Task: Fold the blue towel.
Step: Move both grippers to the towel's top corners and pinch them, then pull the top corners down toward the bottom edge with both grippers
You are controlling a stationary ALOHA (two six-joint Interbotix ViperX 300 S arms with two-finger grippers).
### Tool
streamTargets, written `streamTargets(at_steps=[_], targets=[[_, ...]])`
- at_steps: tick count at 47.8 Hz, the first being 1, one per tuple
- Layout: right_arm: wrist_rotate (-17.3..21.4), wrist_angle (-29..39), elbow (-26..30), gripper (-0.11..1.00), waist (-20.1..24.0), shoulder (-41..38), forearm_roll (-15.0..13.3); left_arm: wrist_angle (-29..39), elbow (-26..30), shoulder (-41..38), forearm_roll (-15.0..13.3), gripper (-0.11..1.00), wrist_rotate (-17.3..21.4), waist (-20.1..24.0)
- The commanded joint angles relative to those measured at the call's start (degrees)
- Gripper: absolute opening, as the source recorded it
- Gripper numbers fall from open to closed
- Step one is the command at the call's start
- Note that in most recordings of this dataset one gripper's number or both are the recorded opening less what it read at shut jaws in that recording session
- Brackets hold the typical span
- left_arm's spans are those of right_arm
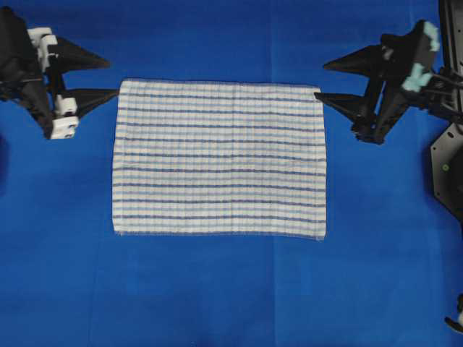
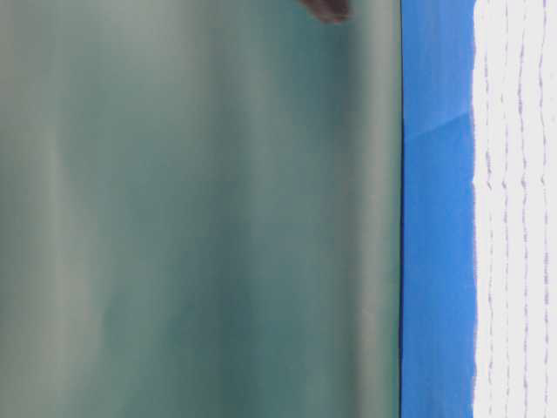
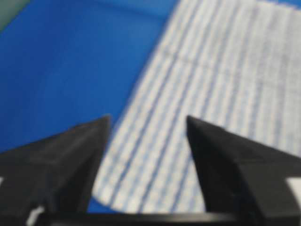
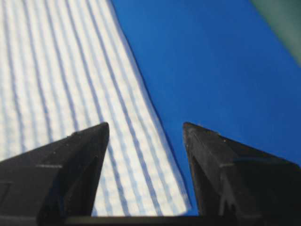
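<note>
The blue towel [image 1: 217,159] lies flat on the table as a white rectangle with thin blue stripes. My left gripper [image 1: 113,77] stands open at its far left corner, one fingertip just at the towel's edge. In the left wrist view that corner of the towel [image 3: 211,70] lies under the wide gap of the left gripper [image 3: 147,118], with nothing pinched. My right gripper [image 1: 320,81] stands open at the far right corner in the same way. In the right wrist view the towel [image 4: 56,70] runs below the right gripper [image 4: 145,125]. The towel's edge [image 2: 518,218] shows at table level.
A plain blue covering [image 1: 231,289] spreads over the whole table. The right arm's dark base [image 1: 448,166] stands at the right edge. A blurred green backdrop [image 2: 200,218] fills most of the table-level view.
</note>
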State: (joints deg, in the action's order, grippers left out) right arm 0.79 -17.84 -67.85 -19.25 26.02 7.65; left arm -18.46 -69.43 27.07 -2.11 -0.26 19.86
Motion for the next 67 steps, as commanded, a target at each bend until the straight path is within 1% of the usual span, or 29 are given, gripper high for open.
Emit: streamTargets(at_steps=[1, 7, 16, 20, 32, 35, 39, 42, 45, 47, 49, 53, 56, 67], targets=[[0.1, -3.2, 0.2, 0.66, -0.5, -4.0, 1.1, -3.6, 0.0, -4.3, -0.1, 0.62, 0.0, 2.0], [0.1, -6.7, -0.2, 0.66, -1.1, -9.3, 2.7, -8.2, -0.4, -11.1, -0.1, 0.62, 0.0, 4.7], [0.1, -11.8, -0.9, 0.66, -2.1, -17.1, 5.7, -13.7, 0.9, -20.0, -0.1, 0.62, 0.1, 6.8], [0.1, -14.2, -0.9, 0.66, -2.1, -20.3, 7.2, -15.0, 1.4, -23.0, -0.1, 0.62, 0.1, 7.4], [0.0, -17.8, 0.0, 0.65, -2.1, -26.7, 9.6, -15.7, 4.0, -29.7, -0.1, 0.6, 0.2, 8.5], [0.0, -17.8, 0.4, 0.65, -2.1, -27.6, 9.8, -15.7, 4.2, -31.1, -0.1, 0.56, 0.2, 8.4], [0.0, -17.5, 1.0, 0.64, -1.9, -28.2, 9.8, -15.6, 4.4, -32.3, -0.1, 0.43, 0.2, 8.4], [-0.1, -17.4, 1.1, 0.58, -1.7, -28.4, 9.8, -15.3, 4.3, -32.7, -0.1, 0.3, 0.1, 8.1], [-0.2, -17.4, 1.1, 0.49, -1.5, -28.5, 9.8, -15.1, 4.2, -32.8, -0.1, 0.17, 0.1, 7.8], [-0.2, -17.4, 1.1, 0.38, -1.4, -28.4, 9.8, -15.0, 4.1, -32.8, -0.1, 0.09, 0.1, 7.6], [-0.2, -17.4, 1.1, 0.28, -1.4, -28.5, 9.7, -14.8, 4.1, -32.9, -0.1, 0.06, 0.1, 7.4], [-0.2, -17.4, 1.1, 0.12, -1.1, -28.4, 9.7, -14.3, 4.1, -32.9, -0.1, 0.05, 0.1, 7.4], [-0.2, -17.4, 1.1, 0.06, -0.9, -28.5, 9.7, -14.1, 4.2, -32.8, -0.1, 0.05, 0.1, 7.4], [0.0, -17.4, 1.0, 0.05, -0.4, -27.9, 9.8, -13.8, 4.2, -31.6, -0.1, 0.05, 0.4, 7.4]])
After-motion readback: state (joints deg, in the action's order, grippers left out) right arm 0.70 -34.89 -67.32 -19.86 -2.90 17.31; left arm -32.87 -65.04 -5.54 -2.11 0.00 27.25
